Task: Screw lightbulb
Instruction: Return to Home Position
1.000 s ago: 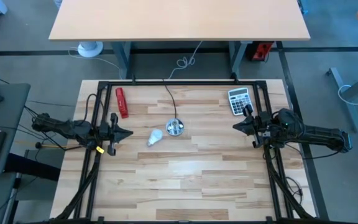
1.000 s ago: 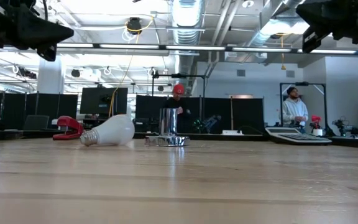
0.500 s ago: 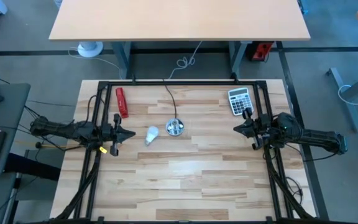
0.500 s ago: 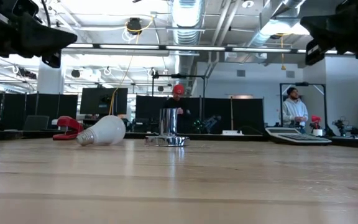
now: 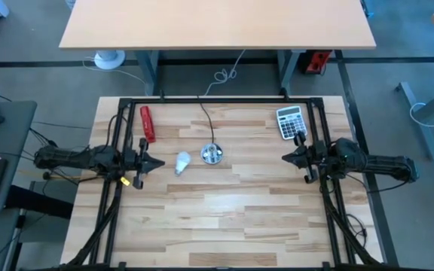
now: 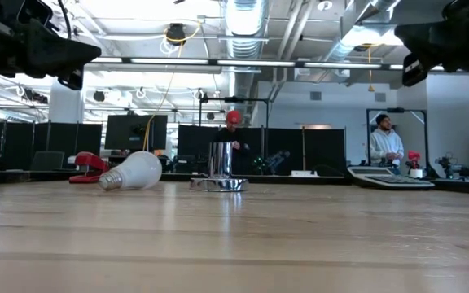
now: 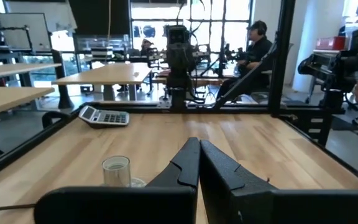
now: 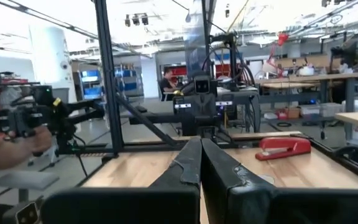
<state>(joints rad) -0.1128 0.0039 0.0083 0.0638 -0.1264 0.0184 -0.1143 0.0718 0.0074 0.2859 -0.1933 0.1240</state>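
Found bulb (image 5: 182, 162) lying on its side on bare wood of bench (image 5: 224, 218), out of socket (image 5: 212, 155) and just at its 9 o'clock, not touching it. Noted white pear-shaped glass with pale silvery screw base, base turned toward 7 o'clock in high view. Confirmed in low view: glass belly resting on bench, base end tipped down.

Traced black cord (image 5: 206, 120) from socket toward 12 o'clock and off bench edge.

Located left tool (image 5: 157, 161) at 9 o'clock of bulb, near but apart, held above bench and pointing toward 3 o'clock. Checked fingers (image 7: 182, 168): pressed together along their length, clenched on nothing.

Located right tool (image 5: 285, 156) at 3 o'clock of socket, well apart, likewise raised, pointing toward 9 o'clock. Checked fingers (image 8: 182, 165): closed flat against each other, nothing between.

Recorded both arms stretched nearly level, facing each other across bench.

Logged red stapler (image 5: 148, 123) at 11 o'clock of bulb, and calculator (image 5: 288, 122) at 2 o'clock of socket, just at 12 o'clock of right tool. Could not read calculator keys or any marking on bulb: too small.

Noted person (image 6: 385, 142) standing in room beyond bench.
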